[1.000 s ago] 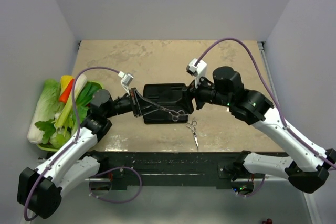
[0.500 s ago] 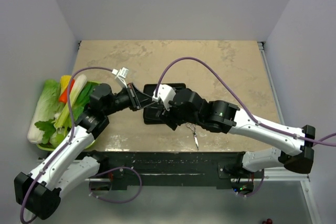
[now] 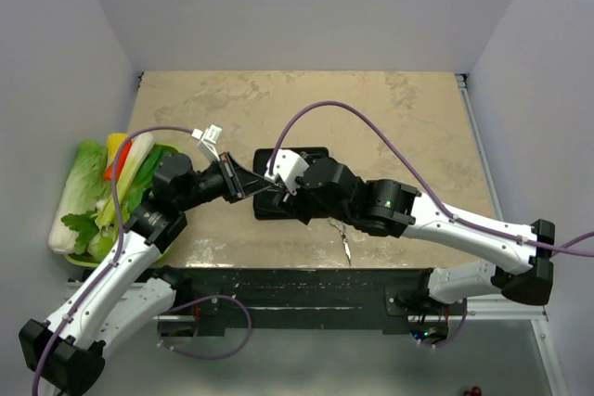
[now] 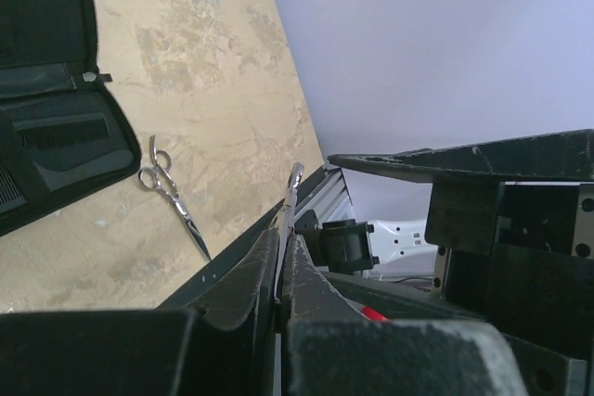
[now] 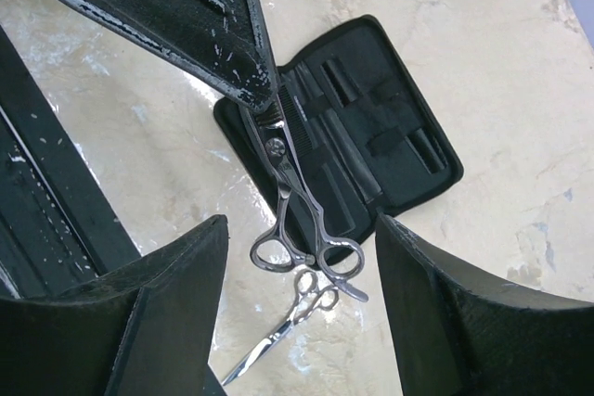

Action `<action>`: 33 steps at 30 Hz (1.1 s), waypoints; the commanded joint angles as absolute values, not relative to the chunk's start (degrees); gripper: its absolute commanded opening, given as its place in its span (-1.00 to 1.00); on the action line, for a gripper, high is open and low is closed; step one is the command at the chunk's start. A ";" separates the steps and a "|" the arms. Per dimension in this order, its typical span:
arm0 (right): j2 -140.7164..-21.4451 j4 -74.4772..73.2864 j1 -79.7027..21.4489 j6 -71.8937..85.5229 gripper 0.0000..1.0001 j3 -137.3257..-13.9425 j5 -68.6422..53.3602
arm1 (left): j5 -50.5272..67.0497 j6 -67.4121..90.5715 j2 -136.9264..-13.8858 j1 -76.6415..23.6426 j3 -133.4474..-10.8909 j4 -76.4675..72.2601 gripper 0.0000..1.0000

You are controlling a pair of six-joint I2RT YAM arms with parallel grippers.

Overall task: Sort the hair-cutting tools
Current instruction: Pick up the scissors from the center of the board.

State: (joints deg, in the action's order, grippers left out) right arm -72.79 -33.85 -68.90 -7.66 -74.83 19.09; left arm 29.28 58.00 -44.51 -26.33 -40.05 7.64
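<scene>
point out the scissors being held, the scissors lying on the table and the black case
held scissors (image 5: 276, 146): right wrist view, on the pivot screw
loose scissors (image 4: 188, 224): left wrist view, on the closed blades
black case (image 5: 399, 108): right wrist view, on the open inner panel

- The left arm (image 3: 111, 271) and the right arm (image 3: 469, 227) are made of long white links, which are joined by rounded black joints.
- A purple cable (image 3: 148, 131) is attached along the left arm, and a second purple cable (image 3: 357, 114) along the right arm.
- A small white mount (image 3: 208, 135) is fixed at the left wrist, and a white box (image 3: 284, 166) at the right wrist.
- The right gripper (image 5: 299, 224) is fitted with broad, matt black, wedge-shaped fingers (image 5: 158, 322).
- The left gripper (image 4: 282, 246) is black and tapered; white scratches and dust are seen on it.
</scene>
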 commanded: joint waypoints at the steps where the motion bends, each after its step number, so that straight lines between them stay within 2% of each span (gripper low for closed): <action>1: -74.88 -31.47 -69.35 -8.96 0.33 -74.88 20.13 | 29.97 59.85 -43.16 -26.37 -42.63 6.86 -1.00; 9: -75.15 -30.59 -69.43 -9.14 0.26 -74.18 21.70 | 31.02 60.03 -42.36 -26.37 -43.77 7.56 -1.00; 13: -75.06 -30.76 -69.35 -8.88 -0.02 -73.83 22.50 | 31.20 60.03 -41.84 -26.37 -44.03 7.82 -1.00; 25: -75.32 -31.46 -69.35 -8.00 -0.26 -74.53 22.59 | 31.29 60.21 -40.34 -26.37 -44.12 8.61 -1.00; 27: -75.41 -31.90 -69.35 -7.91 -0.24 -74.44 23.11 | 31.11 60.21 -40.25 -26.37 -43.95 8.44 -1.00; 28: -75.41 -31.99 -69.35 -7.65 -0.12 -74.53 23.38 | 31.03 60.03 -40.34 -26.45 -43.95 8.44 -1.00; 31: -75.06 -32.26 -69.35 -7.38 0.07 -74.53 23.29 | 30.94 60.03 -40.60 -26.45 -43.42 8.00 -1.00; 33: -74.80 -32.26 -69.35 -7.30 0.11 -74.53 23.03 | 31.11 60.21 -40.61 -26.37 -43.16 7.47 -1.00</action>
State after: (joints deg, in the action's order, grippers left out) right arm -75.85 -32.10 -69.38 -7.92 -74.22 21.61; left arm 29.58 59.00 -41.54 -26.33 -41.10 9.91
